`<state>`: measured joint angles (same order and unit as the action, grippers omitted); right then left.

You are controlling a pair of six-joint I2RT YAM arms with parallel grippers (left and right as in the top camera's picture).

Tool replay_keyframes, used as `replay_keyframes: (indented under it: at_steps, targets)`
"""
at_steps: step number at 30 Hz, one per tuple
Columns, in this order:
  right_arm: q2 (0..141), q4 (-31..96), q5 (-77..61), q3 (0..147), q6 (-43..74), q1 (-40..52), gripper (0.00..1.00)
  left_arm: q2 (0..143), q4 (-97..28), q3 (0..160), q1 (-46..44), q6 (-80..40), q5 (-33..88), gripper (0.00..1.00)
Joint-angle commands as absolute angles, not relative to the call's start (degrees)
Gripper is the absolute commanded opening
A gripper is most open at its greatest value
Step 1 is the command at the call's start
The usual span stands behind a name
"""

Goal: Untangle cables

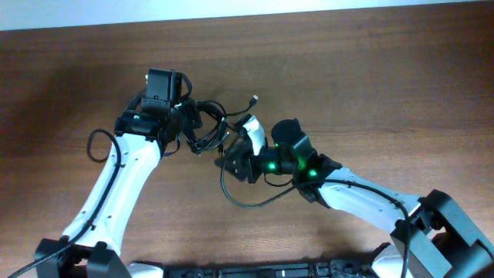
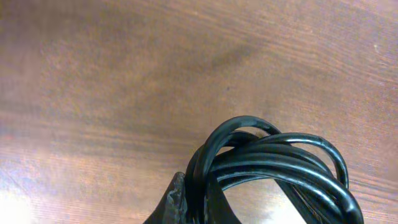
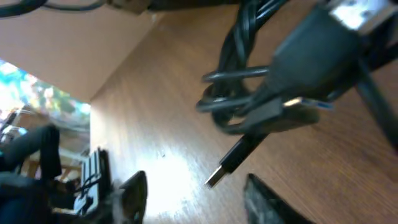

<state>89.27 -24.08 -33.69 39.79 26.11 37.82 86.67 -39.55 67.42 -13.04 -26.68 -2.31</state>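
**Left end effector** point(image 1: 184, 123): clenched on the cables point(image 1: 204, 127). Its wrist view shows several black strands bunched at the finger and arching away over bare wood.

**Right end effector** point(image 3: 199, 186): released. The fingers point(image 3: 134, 190) stand apart with the counter point(image 1: 370, 69) showing between them, and nothing is pinched. A plug point(image 3: 219, 174) with a metal tip hangs just ahead of the gap. It appears to touch neither finger.

**Knot** point(image 1: 202, 133): near the middle of the counter, a little toward its left edge, between the two end effectors. The left one grips its left side. The right one sits just beside it on the side toward the near edge.

**Loose loop** point(image 1: 243, 202): is the right arm's own cable, not part of the knot, and curves under the right wrist. Another plug end points toward the far edge.

**Handling (judgement):**
- The cords look light, limp and smooth-sheathed, so probably slippery in a pinch.
- Strands should slide over one another under a gentle pull, but the knot will likely cinch tighter if the wrong strand is hauled.
- The plugs are rigid and will likely snag when drawn through a loop.

**Best hold (judgement):** the plug body, or the cord just behind it. That part is stiff and gives purchase, and a free end can be fed back out while the left end effector anchors the bundle.
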Motion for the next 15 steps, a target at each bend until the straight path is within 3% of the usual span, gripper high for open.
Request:
replay_keyframes:
  at_steps: [1, 5, 10, 11, 13, 14, 15]
  targets:
    - [88.51, -24.82, -26.09, 40.42, 43.09, 37.87, 0.34, 84.23, -40.18, 68.84, -12.99, -34.0, -0.84, 0.0]
    - [88.51, -25.56, -15.75, 40.42, 57.39, 37.87, 0.42, 84.18, -40.18, 68.84, -16.32, -38.2, -0.8, 0.0]
    - [88.51, -25.56, -11.0, 40.42, 57.71, 37.87, 0.47, 83.46, -40.25, 68.84, -22.76, -38.2, -0.78, 0.0]
    - [88.51, -25.52, -10.83, 40.42, 57.47, 37.87, 0.45, 82.89, -40.23, 68.84, -23.59, -38.2, -0.78, 0.0]
    - [88.51, -25.54, -10.46, 40.42, 57.3, 37.87, 0.24, 81.17, -40.4, 68.84, -23.97, -38.2, -0.82, 0.0]
    - [88.51, -25.52, -10.41, 40.42, 57.28, 37.85, 0.06, 79.29, -41.04, 68.84, -23.83, -38.17, -1.02, 0.0]
    - [88.51, -25.43, -10.44, 40.42, 56.82, 37.85, 0.04, 77.73, -41.71, 68.84, -23.27, -38.15, -1.52, 0.0]
